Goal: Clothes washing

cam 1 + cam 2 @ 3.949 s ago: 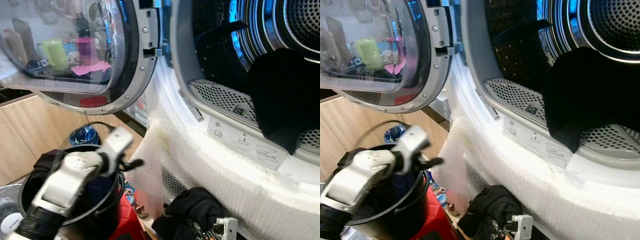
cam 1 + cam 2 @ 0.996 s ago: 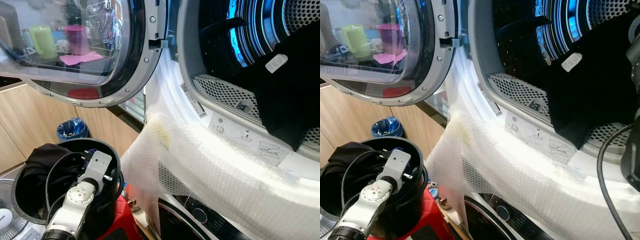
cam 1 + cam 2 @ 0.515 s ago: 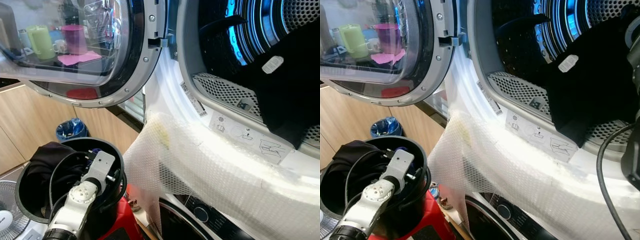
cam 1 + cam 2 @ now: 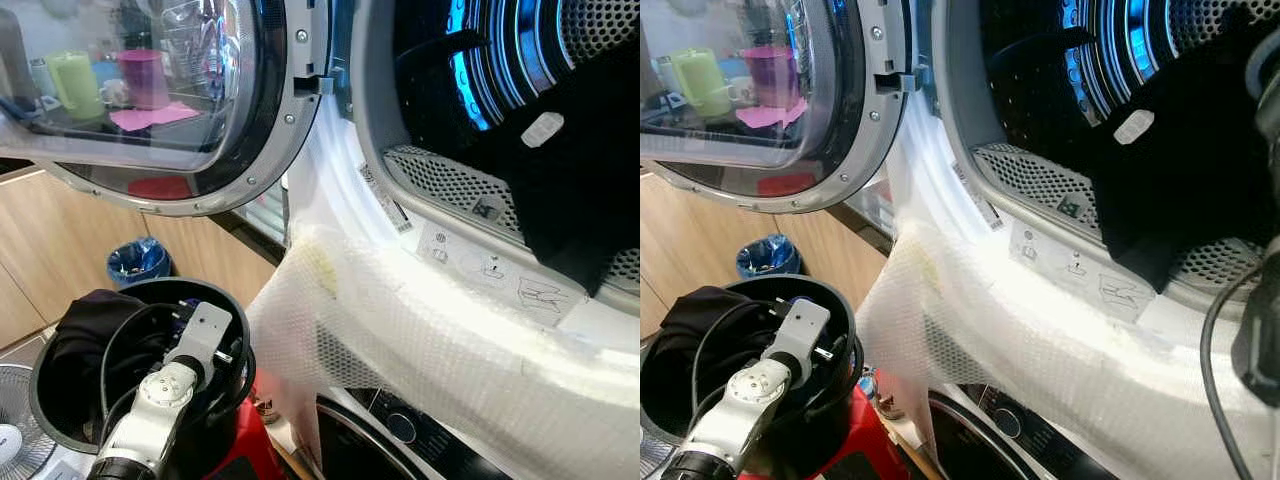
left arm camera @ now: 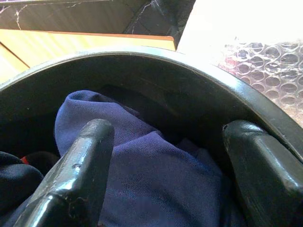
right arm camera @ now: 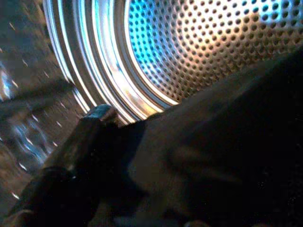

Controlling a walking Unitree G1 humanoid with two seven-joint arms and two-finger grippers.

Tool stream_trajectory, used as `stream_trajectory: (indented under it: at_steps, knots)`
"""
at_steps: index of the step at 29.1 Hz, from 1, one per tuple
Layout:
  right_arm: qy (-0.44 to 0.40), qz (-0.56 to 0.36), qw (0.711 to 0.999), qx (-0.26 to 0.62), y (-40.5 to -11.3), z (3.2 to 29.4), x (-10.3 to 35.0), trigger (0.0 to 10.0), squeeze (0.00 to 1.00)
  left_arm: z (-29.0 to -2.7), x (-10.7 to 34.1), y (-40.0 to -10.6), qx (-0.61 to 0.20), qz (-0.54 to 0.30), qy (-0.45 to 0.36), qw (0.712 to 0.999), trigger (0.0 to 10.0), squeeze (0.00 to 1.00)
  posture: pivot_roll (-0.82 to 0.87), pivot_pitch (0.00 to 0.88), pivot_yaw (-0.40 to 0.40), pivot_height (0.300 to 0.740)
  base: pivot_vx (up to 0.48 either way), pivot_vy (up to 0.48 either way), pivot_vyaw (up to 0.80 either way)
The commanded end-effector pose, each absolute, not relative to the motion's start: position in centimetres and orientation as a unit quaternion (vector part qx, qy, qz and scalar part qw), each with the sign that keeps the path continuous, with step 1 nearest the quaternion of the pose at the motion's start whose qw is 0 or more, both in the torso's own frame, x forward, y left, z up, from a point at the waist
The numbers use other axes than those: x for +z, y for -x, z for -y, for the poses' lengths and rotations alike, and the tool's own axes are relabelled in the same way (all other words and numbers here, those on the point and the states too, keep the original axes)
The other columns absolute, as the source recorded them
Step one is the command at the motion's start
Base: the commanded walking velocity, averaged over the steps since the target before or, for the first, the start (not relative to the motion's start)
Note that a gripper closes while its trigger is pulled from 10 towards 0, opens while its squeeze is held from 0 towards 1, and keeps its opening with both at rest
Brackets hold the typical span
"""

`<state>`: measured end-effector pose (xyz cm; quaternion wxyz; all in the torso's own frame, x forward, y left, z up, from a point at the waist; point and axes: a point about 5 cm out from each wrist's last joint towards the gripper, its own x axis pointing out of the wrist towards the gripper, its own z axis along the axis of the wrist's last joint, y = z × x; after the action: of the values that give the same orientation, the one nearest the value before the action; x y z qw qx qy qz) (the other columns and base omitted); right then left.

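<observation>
Loading continues: left gripper (image 5: pixel 161 156) spread inside the black bucket (image 4: pixel 60 425), over navy fabric (image 5: pixel 156 175) — next, clamp it; right gripper's (image 6: pixel 90 142) grip inside the drum (image 6: pixel 213 52) — untellable.

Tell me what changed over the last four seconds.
The left gripper went from above the black bucket down inside it, fingers open over the blue garment. The right arm lifted the black garment from below the door opening into the drum. The door stayed open.

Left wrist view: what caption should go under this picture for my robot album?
The open left claw dips into the black laundry bucket, fingers spread over a blue cloth.
</observation>
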<state>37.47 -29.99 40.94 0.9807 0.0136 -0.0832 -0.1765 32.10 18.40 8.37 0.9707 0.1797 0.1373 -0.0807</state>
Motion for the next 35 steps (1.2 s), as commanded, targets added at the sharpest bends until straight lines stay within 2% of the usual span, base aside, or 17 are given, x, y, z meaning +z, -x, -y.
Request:
stream_trajectory:
  at_steps: [1,5,7,11,13,20,21,22,23,24,26,27,30,35]
  knots:
    - [-0.042,0.078,0.978,-0.189,-37.0,30.4,40.2,10.0,1.00,-17.4,7.1,-31.6,-0.109,-0.167,-0.181,0.963,10.0,0.00,0.10,0.063,-0.064,0.740,0.000,0.000,0.00]
    - [-0.092,0.094,0.974,-0.185,-35.8,29.1,39.5,10.0,1.00,-17.5,7.1,-31.5,-0.106,-0.167,-0.182,0.963,10.0,0.00,0.10,0.067,-0.068,0.740,0.000,0.000,0.00]
    - [-0.107,0.123,0.970,-0.180,-34.2,27.5,40.1,10.0,1.00,-17.6,7.1,-31.4,-0.103,-0.167,-0.181,0.964,10.0,0.00,0.11,0.072,-0.077,0.740,0.000,0.000,0.00]
    - [-0.105,0.141,0.968,-0.179,-32.9,25.9,40.4,10.0,1.00,-17.6,7.0,-31.2,-0.102,-0.168,-0.180,0.964,10.0,0.00,0.10,0.074,-0.085,0.740,0.000,0.000,0.00]
    - [-0.102,0.140,0.969,-0.178,-31.6,24.3,38.9,10.0,1.00,-17.5,6.8,-31.0,-0.101,-0.170,-0.176,0.964,10.0,0.00,0.11,0.077,-0.089,0.740,0.000,0.000,0.00]
    - [-0.120,0.156,0.965,-0.171,-28.0,22.9,37.1,10.0,1.00,-17.8,6.7,-30.7,-0.098,-0.172,-0.175,0.964,10.0,0.00,0.10,0.086,-0.085,0.740,0.000,0.000,0.00]
    - [-0.109,0.165,0.968,-0.155,-27.5,22.6,37.3,10.0,0.94,-17.8,6.8,-30.8,-0.098,-0.172,-0.176,0.964,10.0,0.00,0.10,0.088,-0.083,0.740,0.000,0.000,0.00]
    - [-0.101,0.171,0.970,-0.143,-27.1,22.3,37.3,10.0,0.94,-17.8,6.8,-30.8,-0.097,-0.173,-0.176,0.964,10.0,0.00,0.10,0.090,-0.079,0.740,0.000,0.000,0.00]
    - [-0.081,0.198,0.968,-0.129,-26.2,22.1,37.9,10.0,0.00,-17.8,6.8,-30.8,-0.098,-0.173,-0.177,0.964,10.0,0.00,0.10,0.091,-0.076,0.740,0.000,0.000,0.00]
    - [-0.067,0.217,0.966,-0.120,-25.6,21.9,38.2,10.0,0.00,-17.8,6.8,-30.8,-0.099,-0.173,-0.177,0.964,10.0,0.00,0.10,0.090,-0.076,0.740,0.000,0.000,0.00]
    - [-0.071,0.257,0.964,-0.013,-24.0,20.7,38.5,10.0,0.00,-17.9,7.0,-30.8,-0.103,-0.172,-0.179,0.963,10.0,0.00,0.10,0.095,-0.070,0.740,0.000,0.000,0.00]
    - [-0.071,0.257,0.964,-0.013,-24.0,20.7,38.5,10.0,0.00,-17.9,7.0,-30.8,-0.103,-0.172,-0.179,0.963,10.0,0.00,0.10,0.095,-0.070,0.740,0.000,0.000,0.00]
    - [-0.054,0.245,0.960,0.122,-22.6,18.6,37.1,10.0,0.00,-17.9,7.2,-30.9,-0.105,-0.169,-0.181,0.963,10.0,0.00,0.10,0.101,-0.067,0.740,0.000,0.000,0.00]
    - [-0.024,0.220,0.930,0.294,-20.0,15.9,34.3,10.0,0.00,-18.2,7.3,-30.9,-0.103,-0.168,-0.184,0.963,10.0,0.00,0.10,0.108,-0.067,0.740,0.000,0.000,0.00]
